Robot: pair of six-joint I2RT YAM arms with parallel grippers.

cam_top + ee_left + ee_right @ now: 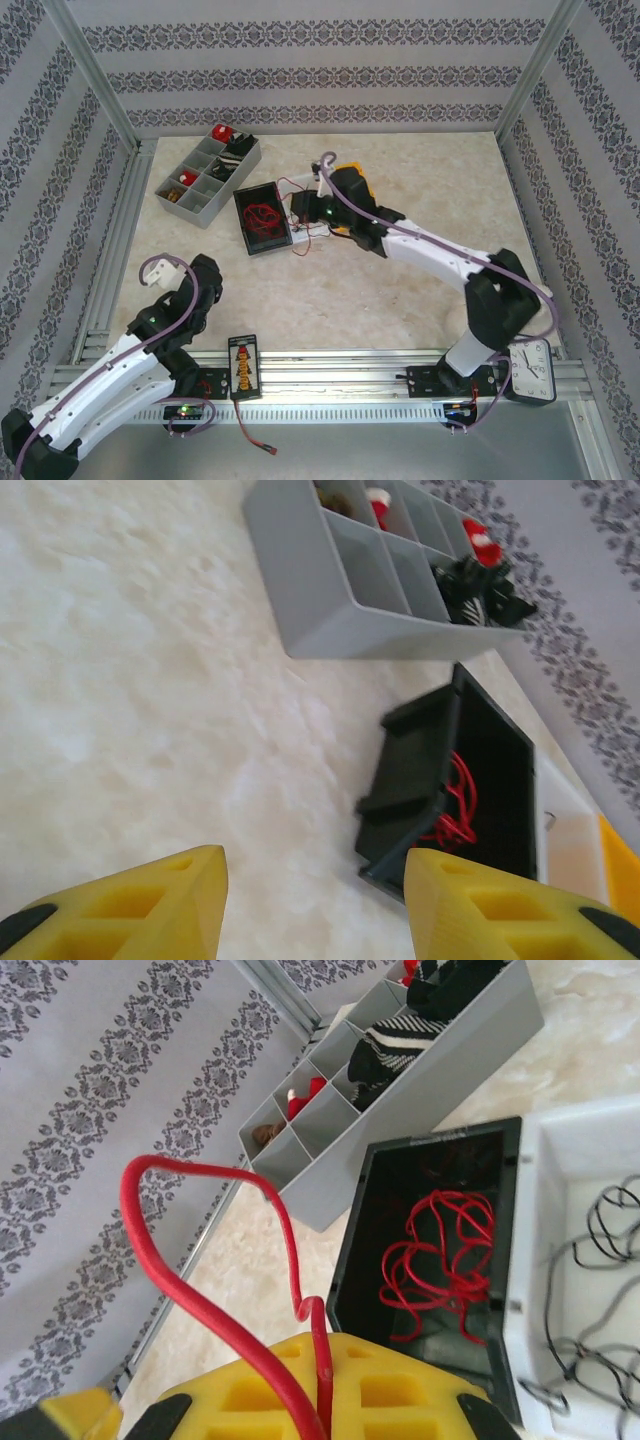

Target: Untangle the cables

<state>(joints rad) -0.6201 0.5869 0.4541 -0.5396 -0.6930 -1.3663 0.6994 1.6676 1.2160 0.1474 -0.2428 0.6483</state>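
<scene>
My right gripper (325,1345) is shut on a red cable (200,1165) that loops up and left from its yellow fingers. It hovers to the right of a black bin (350,1290) holding a tangle of red cables (440,1250). Beside that bin, thin black cables (570,1360) lie in a white tray (545,1150). In the top view the right gripper (302,208) sits over the tray (312,236). My left gripper (315,900) is open and holds nothing; it is over bare table short of the black bin (410,780), near the front left (207,268).
A grey divided organizer (208,175) with small red and black parts stands at the back left, just beyond the black bin. At the near rail are a black card (243,365), a red lead with a red plug (255,435) and a clock (530,370).
</scene>
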